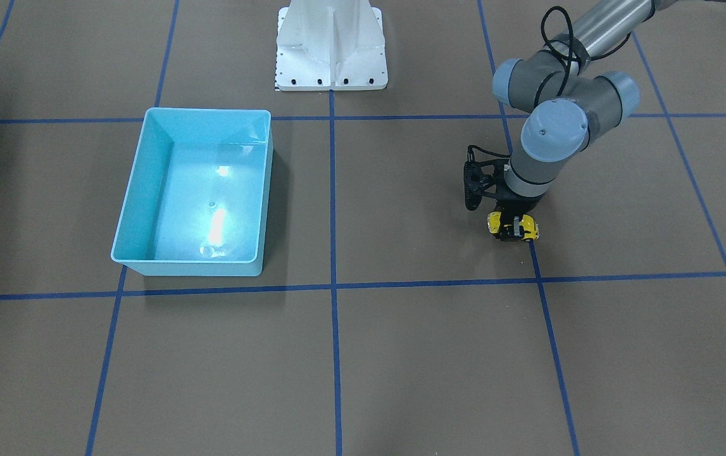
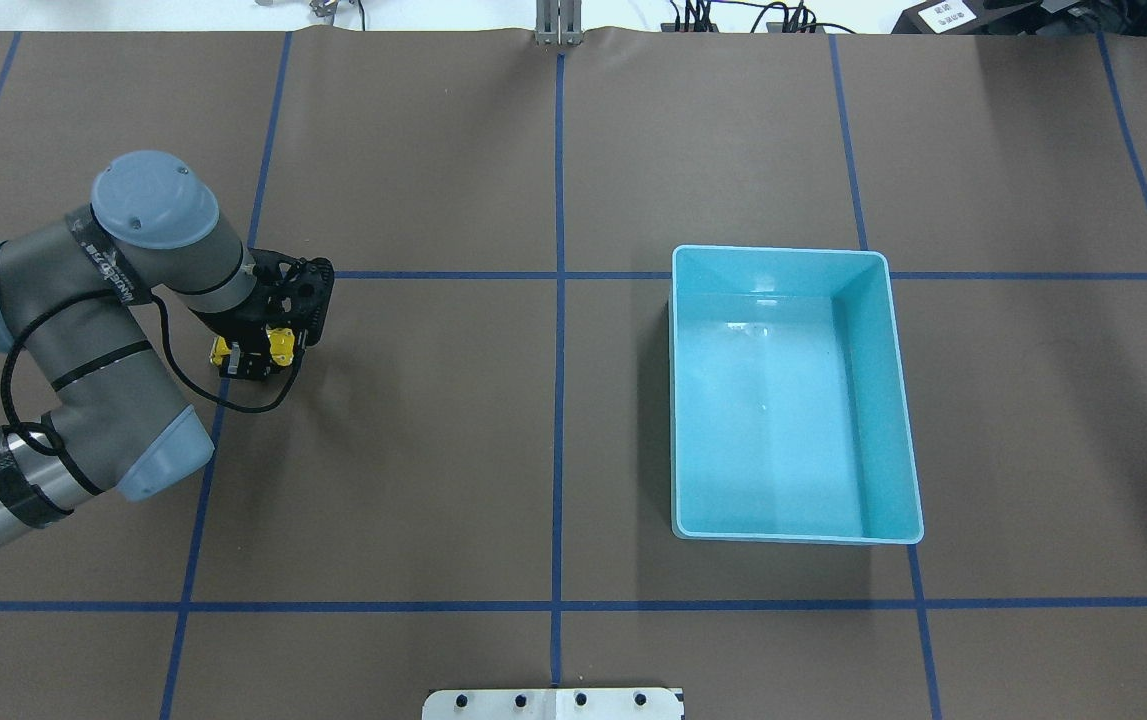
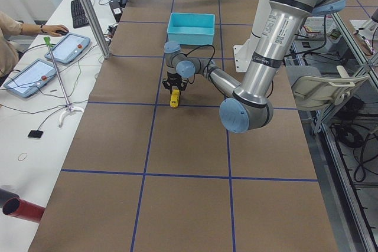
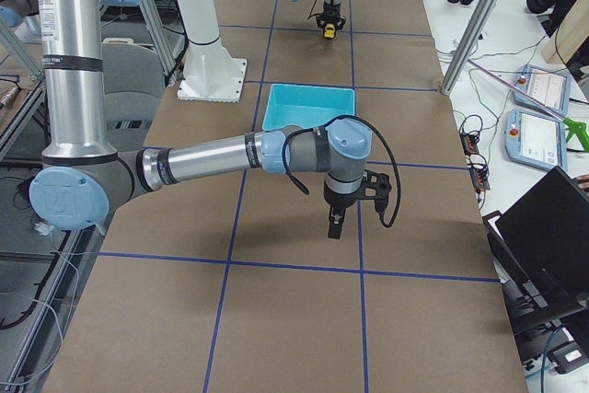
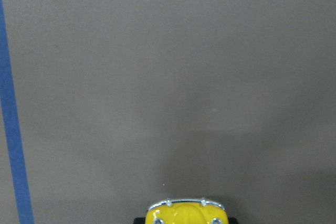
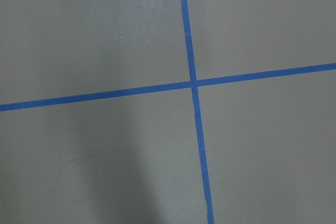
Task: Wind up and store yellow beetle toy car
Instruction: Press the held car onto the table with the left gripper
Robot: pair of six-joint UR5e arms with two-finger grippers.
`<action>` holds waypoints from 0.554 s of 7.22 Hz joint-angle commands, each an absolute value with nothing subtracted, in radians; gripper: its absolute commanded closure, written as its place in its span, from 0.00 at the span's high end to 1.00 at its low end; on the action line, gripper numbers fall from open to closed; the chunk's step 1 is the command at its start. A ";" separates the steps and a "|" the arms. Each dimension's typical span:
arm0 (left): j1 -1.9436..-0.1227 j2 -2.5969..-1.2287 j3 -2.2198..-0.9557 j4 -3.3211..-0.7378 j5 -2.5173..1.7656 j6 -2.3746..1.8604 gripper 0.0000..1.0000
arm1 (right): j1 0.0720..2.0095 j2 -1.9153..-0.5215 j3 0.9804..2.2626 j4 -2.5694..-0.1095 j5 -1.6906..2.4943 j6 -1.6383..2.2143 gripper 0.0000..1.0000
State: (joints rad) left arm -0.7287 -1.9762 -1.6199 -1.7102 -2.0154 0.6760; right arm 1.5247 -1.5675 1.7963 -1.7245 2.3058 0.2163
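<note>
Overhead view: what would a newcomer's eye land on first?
The light blue bin, big and empty, dominates the right half of the table. Next comes the yellow beetle toy car, a tiny bright spot on the left, held in the left gripper beside a blue tape line.

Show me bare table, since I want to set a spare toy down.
Bare: the wide stretch between the left hand and the light blue bin, and the row nearest the operators. Crowded only around the yellow beetle toy car in that hand.
</note>
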 commanded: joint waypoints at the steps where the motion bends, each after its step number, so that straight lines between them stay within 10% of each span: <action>1: -0.729 -1.953 -1.623 -1.738 -2.014 0.675 0.00 | 1.525 -1.566 1.796 -1.724 2.306 0.216 1.00; 4: -0.739 -1.927 -1.629 -1.763 -2.016 0.675 0.00 | 1.525 -1.566 1.795 -1.724 2.306 0.216 1.00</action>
